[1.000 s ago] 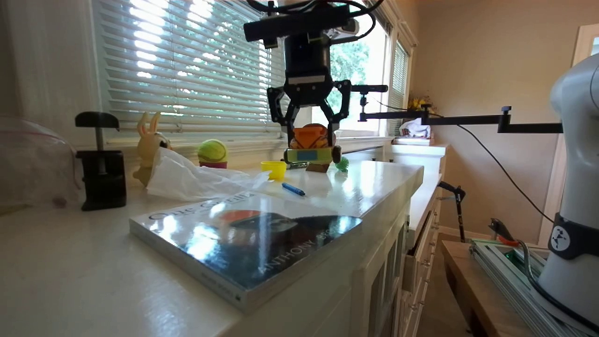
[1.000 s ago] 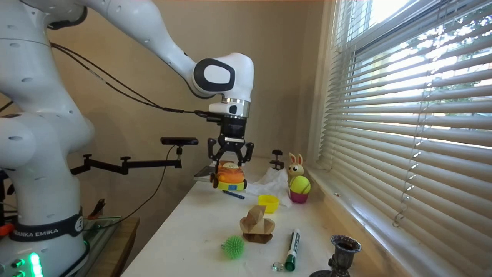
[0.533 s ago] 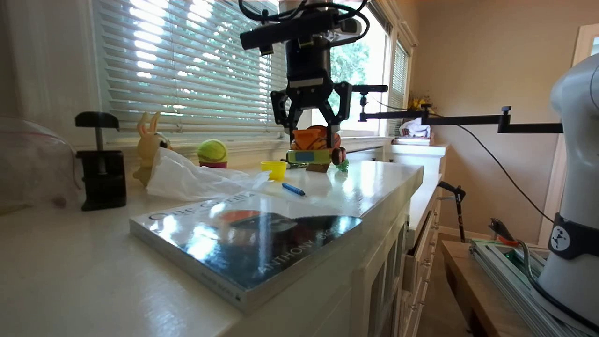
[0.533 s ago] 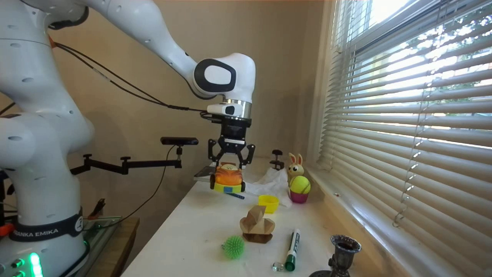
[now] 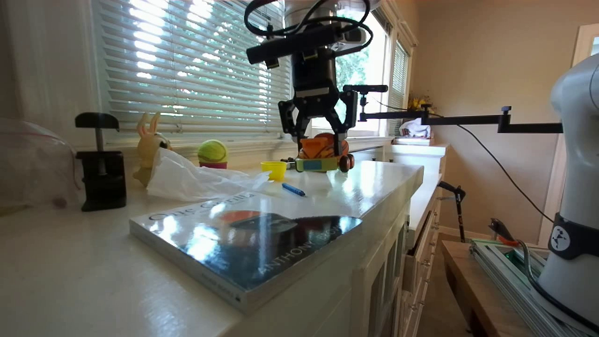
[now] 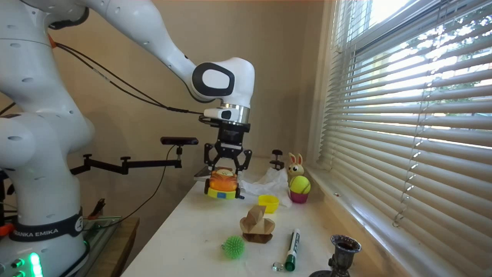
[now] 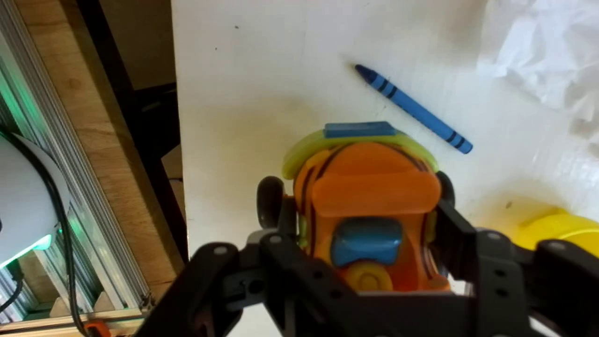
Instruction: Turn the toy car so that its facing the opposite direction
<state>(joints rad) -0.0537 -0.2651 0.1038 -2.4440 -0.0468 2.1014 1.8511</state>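
At left in the wrist view, well apart from the fingers point(image 7: 456, 224), a wooden beam point(image 7: 77, 93) runs alongside the edge of the surface point(image 7: 224, 154). Next comes the toy car point(image 7: 374, 196), held between the fingers: they clamp it by both sides, standing just its width apart, and a dark wheel point(image 7: 270, 202) shows beside each of them. Its rounded orange top reaches forward of the fingers, while its near end is partly hidden. In both exterior views the fingers hold the car roughly upright, just above the surface. Right of the car and forward of the fingers, a blue crayon point(image 7: 416, 110) lies slantwise on the surface, apart from both. Further right, a yellow cup point(image 7: 559, 229), partly hidden, sits low and near the fingers. Forward of it, well apart from the fingers, lies a crumpled white sheet point(image 7: 538, 56).
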